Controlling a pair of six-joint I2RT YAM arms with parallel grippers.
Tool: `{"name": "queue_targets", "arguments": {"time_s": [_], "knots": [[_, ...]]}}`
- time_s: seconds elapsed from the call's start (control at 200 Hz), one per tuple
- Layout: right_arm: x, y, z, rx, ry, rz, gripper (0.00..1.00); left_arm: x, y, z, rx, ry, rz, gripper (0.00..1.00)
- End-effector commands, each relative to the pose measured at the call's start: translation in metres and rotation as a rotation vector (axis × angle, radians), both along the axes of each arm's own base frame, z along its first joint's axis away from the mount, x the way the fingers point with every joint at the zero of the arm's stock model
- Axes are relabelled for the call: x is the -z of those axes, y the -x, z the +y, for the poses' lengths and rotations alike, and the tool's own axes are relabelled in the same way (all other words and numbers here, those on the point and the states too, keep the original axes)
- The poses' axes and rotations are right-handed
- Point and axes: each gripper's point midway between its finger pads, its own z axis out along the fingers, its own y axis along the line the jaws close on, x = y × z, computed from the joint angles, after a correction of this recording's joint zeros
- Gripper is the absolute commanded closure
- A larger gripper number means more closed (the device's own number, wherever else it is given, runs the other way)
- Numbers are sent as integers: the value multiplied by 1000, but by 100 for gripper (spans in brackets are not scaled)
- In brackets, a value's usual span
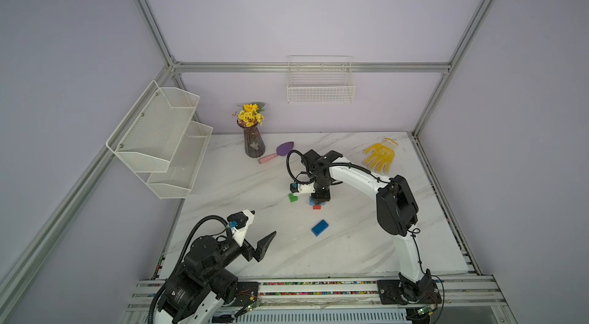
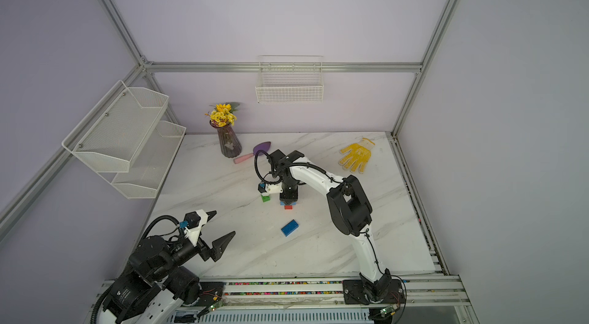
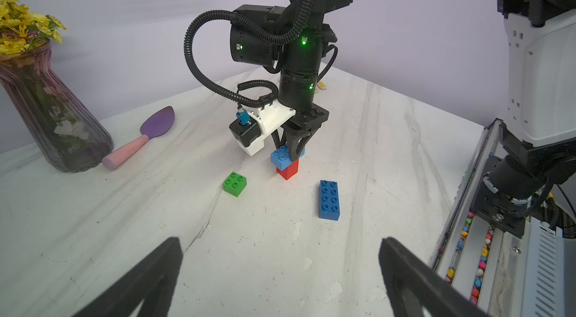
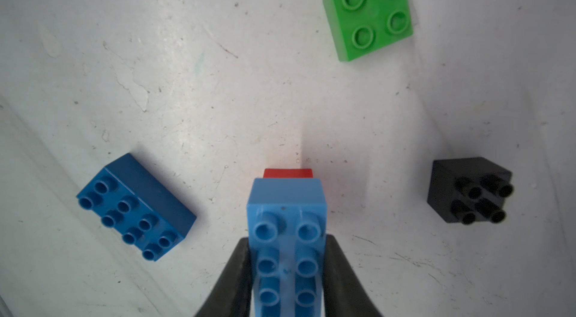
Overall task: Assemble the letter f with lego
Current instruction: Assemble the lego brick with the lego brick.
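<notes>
My right gripper (image 4: 287, 242) is shut on the light blue long brick (image 4: 286, 206), and its fingers press on the brick's two long sides. That brick sits on top of the red square brick (image 3: 288, 171), which stands on the marble table (image 1: 350, 242). The green brick (image 3: 234, 183) lies loose to the left of the stack, and the dark blue long brick (image 3: 329, 200) lies nearer the front. A black brick (image 4: 467, 189) stands upright; the right arm hides it in both top views. My left gripper (image 1: 264, 222) hangs open and empty at the front left.
At the back left stand a vase of yellow flowers (image 1: 254, 142) and a purple scoop with a pink handle (image 1: 277, 152). A yellow glove (image 1: 381, 155) lies at the back right. A wire basket (image 1: 320, 83) hangs on the back wall and mesh shelves (image 1: 159, 137) on the left wall.
</notes>
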Motion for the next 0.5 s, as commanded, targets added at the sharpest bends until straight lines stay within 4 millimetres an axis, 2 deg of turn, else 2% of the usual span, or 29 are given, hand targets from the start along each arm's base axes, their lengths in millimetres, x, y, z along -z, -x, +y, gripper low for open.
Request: {"name": "queue_targets", "arguments": {"time_s": [0.0, 0.255, 0.495], "knots": [[63, 40, -17, -8, 123, 221, 100, -2, 1, -5, 34, -13, -28, 0], [74, 37, -15, -7, 126, 235, 100, -1, 1, -6, 36, -14, -25, 0], [59, 30, -15, -10, 115, 179, 100, -1, 1, -6, 38, -14, -23, 0]]}}
